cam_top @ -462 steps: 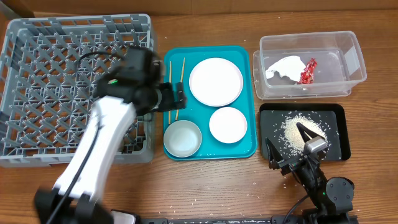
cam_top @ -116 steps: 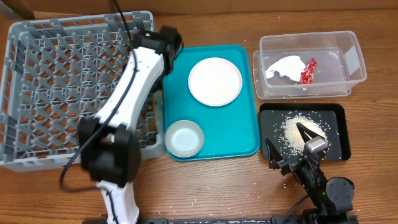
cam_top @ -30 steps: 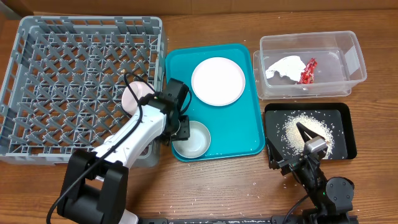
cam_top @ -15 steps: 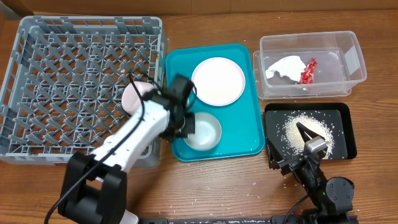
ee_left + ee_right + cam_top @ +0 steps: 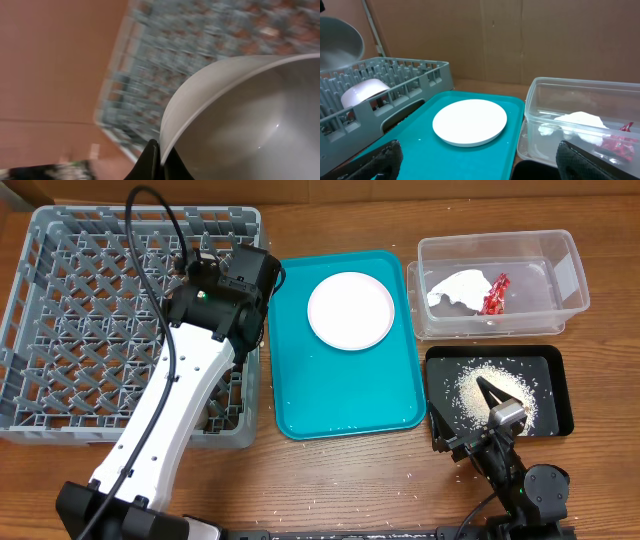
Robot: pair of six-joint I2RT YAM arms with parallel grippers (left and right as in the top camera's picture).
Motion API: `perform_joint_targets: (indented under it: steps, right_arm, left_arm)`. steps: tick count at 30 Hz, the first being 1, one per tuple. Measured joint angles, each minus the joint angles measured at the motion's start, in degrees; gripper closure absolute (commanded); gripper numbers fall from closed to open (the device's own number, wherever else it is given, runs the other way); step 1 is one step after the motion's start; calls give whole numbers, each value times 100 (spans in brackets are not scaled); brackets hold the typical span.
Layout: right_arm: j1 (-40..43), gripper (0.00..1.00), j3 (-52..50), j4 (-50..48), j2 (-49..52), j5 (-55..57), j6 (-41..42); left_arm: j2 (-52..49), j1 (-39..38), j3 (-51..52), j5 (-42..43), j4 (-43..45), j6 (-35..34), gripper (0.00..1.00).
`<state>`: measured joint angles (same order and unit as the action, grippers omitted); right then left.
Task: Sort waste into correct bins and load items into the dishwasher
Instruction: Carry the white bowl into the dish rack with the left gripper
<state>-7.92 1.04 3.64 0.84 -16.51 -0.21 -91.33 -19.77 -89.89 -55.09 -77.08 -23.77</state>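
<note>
Plastic bowl (image 5: 250, 125) is pinched by its rim in my left gripper (image 5: 159, 159), jaws narrow on the thin edge. The rest of it sticks out past the fingers, up in the air over the tray-side end of the rack (image 5: 80, 300). Rack's straight below, with the white bowl (image 5: 364, 92) already sitting near that spot, so I reckon it goes down just clear of that one. Right gripper (image 5: 465, 412) is spread wide over the black tray (image 5: 555, 370), well apart.

Smooth grey plastic bowl (image 5: 240, 115) (faint sheen), matt grey plastic rack (image 5: 80, 310)
</note>
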Motion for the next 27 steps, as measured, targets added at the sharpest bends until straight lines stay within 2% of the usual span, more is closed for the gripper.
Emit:
perform_joint_targets:
  steps: [3, 7, 12, 19, 27]
  right_arm:
    - [2, 0, 0, -2, 0, 0, 2]
    - [0, 0, 0, 0, 0, 2, 2]
    - [2, 0, 0, 0, 0, 2, 0]
    - [2, 0, 0, 0, 0, 0, 2]
    - [0, 0, 0, 0, 0, 0, 2]
  left_arm:
    - [-59, 116, 0, -688, -4, -11, 96]
    - [-186, 468, 66, -1126, 118, -28, 96]
    - [-658, 789, 229, -1272, 424, -28, 96]
    - [-1600, 778, 341, -1335, 466, -24, 96]
    - [-1910, 778, 341, -1587, 455, -26, 96]
